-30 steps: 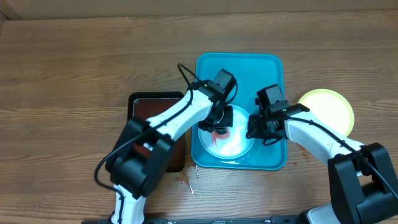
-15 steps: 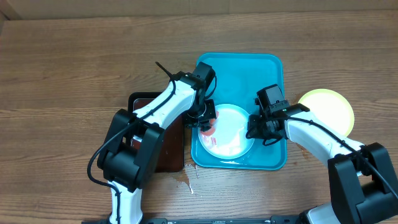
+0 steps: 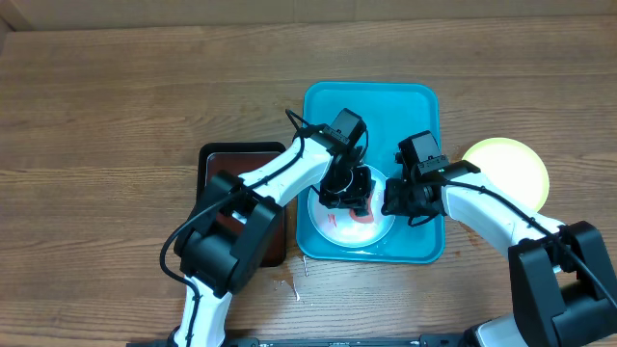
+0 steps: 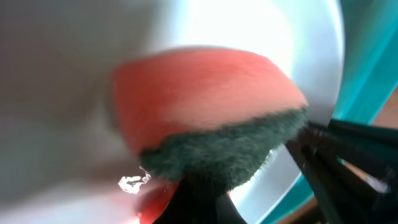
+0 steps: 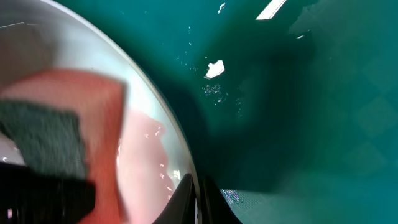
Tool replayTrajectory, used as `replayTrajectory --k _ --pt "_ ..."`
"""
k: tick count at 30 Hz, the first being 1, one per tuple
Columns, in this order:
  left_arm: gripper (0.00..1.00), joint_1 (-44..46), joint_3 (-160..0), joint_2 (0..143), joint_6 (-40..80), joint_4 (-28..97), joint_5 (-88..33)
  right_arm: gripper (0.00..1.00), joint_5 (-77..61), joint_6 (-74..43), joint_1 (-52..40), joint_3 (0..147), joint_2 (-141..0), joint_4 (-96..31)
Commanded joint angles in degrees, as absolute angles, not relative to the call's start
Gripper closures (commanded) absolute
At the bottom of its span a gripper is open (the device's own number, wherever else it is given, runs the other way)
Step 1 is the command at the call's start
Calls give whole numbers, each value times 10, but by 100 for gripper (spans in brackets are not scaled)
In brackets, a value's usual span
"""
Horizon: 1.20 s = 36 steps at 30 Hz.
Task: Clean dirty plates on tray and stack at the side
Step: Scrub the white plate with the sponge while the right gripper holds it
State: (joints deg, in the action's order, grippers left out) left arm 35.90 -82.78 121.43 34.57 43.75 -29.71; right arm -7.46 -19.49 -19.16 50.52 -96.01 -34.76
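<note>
Sponge (image 4: 205, 118) blurred in left wrist view, plate (image 5: 146, 168) cut off at right wrist view's edges

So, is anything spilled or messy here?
Yes. The white plate in the turquoise tray has red smears, and small dark specks dot the table near the black tray's corner, like drips.

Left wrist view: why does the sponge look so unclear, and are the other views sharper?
Left wrist view: the sponge is very close to the lens and blurred; the plate behind it is washed out. Right wrist view: also soft, with small glints on the tray. Overhead view: sharp, evenly lit.
</note>
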Motion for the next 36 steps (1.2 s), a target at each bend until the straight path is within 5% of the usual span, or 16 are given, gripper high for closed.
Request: replayTrajectory --k 1,19,24,36 --pt "96 360 -824 1227 357 478 -330 96 -65 -198 -193 502 -966 -350" --pt "96 354 -834 1173 337 632 182 96 -65 -197 -193 502 -966 -348" --pt "96 343 -868 1173 329 628 134 96 -65 -198 -193 502 -966 -347" --pt "96 351 -867 1209 323 494 -227 96 -65 -198 -193 502 -966 -348"
